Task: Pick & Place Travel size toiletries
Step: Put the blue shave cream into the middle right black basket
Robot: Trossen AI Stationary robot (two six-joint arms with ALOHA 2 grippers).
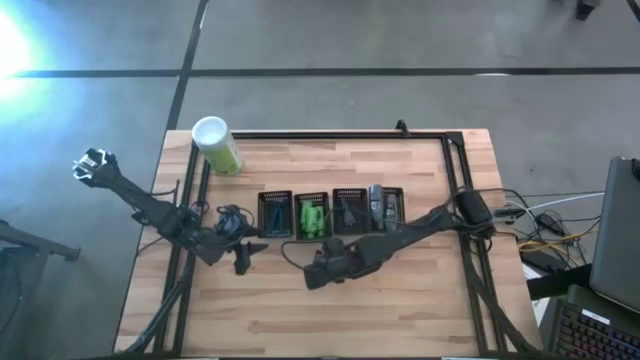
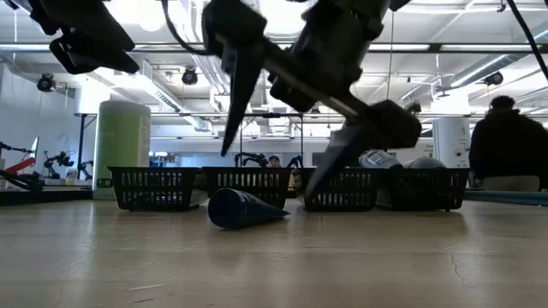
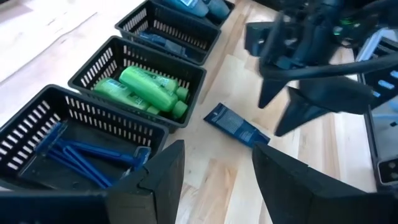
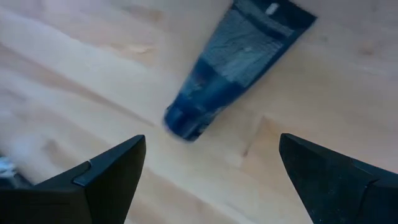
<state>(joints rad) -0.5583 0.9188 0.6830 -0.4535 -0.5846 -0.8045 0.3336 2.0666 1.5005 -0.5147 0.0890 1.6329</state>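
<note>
Item: dark tube [image 3: 236,126] lying loose on the tabletop [image 1: 400,300], near side of the tray row [image 1: 330,212].
Right tool [image 4: 211,165] spread wide directly above it, placed to grasp; left tool [image 3: 214,177] partly open, empty, waiting left.

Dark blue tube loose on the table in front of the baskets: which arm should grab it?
Right. The right gripper hangs open directly over the dark blue tube. The left gripper is open too, but off to the side.
</note>
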